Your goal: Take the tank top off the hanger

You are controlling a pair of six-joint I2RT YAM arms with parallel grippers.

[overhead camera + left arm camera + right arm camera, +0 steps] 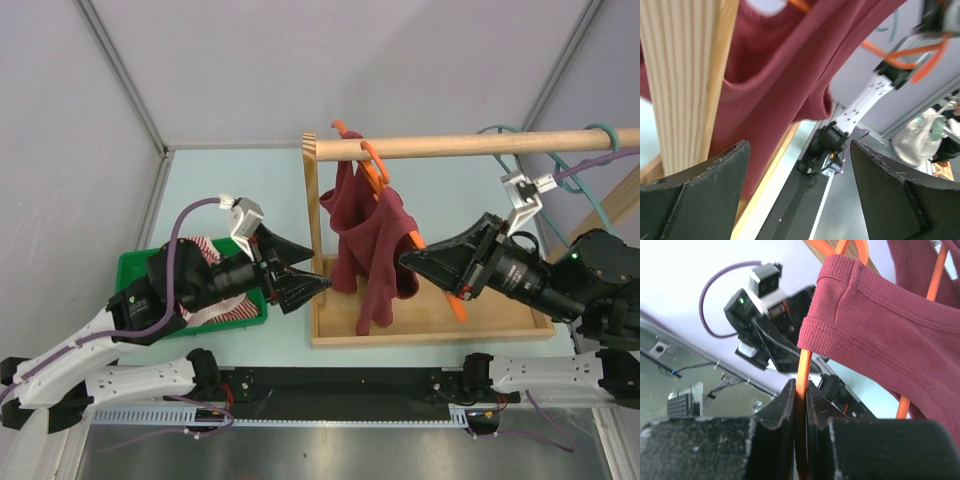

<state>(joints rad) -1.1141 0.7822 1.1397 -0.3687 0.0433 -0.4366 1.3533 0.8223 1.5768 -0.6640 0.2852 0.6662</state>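
The right claw (pixel 800 390) was clenched on the orange hanger (pixel 803 365), centre-right of the overhead frame, while the left claw (pixel 318 283) gaped released beside the wooden post (pixel 313 200). With the hanger steadied, the left claw probably needed to pinch fabric and pull it off. The maroon ribbed tank top (pixel 365 250) hung bunched on it, centre frame.

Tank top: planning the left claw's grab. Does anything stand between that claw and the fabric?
Partly. The rack's wooden post rises ahead of the left claw, at the left of its wrist view; the maroon tank top hangs unblocked beyond the rest of the gap.
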